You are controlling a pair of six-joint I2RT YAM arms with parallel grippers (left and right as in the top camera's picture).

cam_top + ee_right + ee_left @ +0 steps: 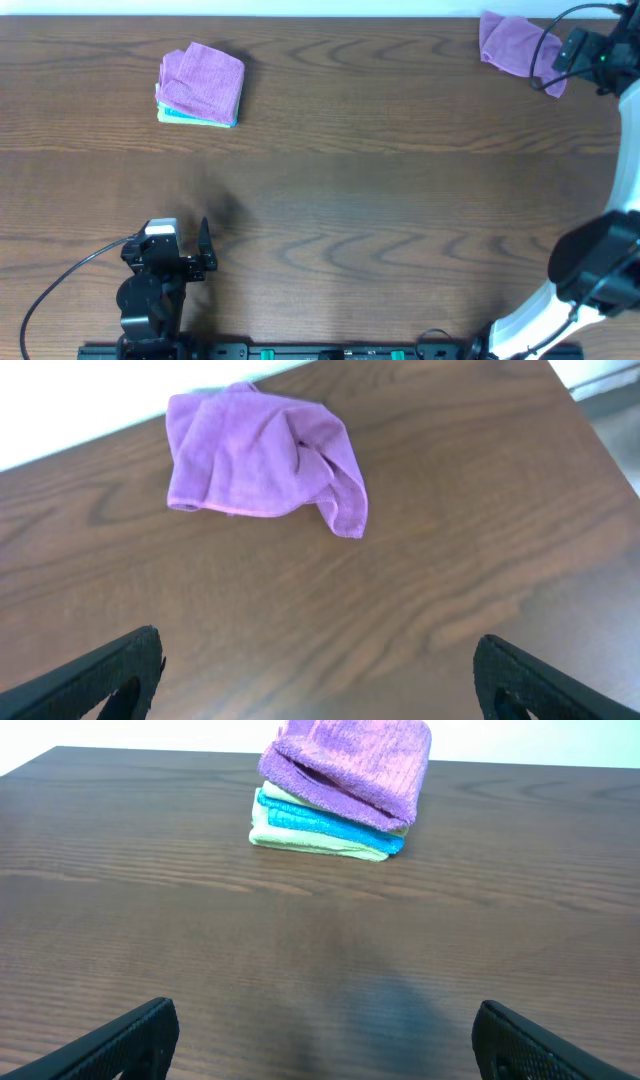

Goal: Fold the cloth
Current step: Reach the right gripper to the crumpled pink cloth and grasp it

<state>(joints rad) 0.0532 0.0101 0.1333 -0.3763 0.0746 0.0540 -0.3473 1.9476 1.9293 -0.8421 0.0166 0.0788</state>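
A crumpled purple cloth [512,42] lies at the far right corner of the table. It also shows in the right wrist view [260,460], loosely bunched. My right gripper [552,58] hovers at the cloth's right edge, open and empty [320,680], with the cloth ahead of its fingers. A stack of folded cloths [200,87] sits at the far left, purple on top of blue and pale green [340,790]. My left gripper [168,242] is near the front left edge, open and empty [325,1040], well short of the stack.
The wooden table [380,200] ends close behind and to the right of the crumpled cloth [600,400]. The right arm's white base [540,320] stands at the front right.
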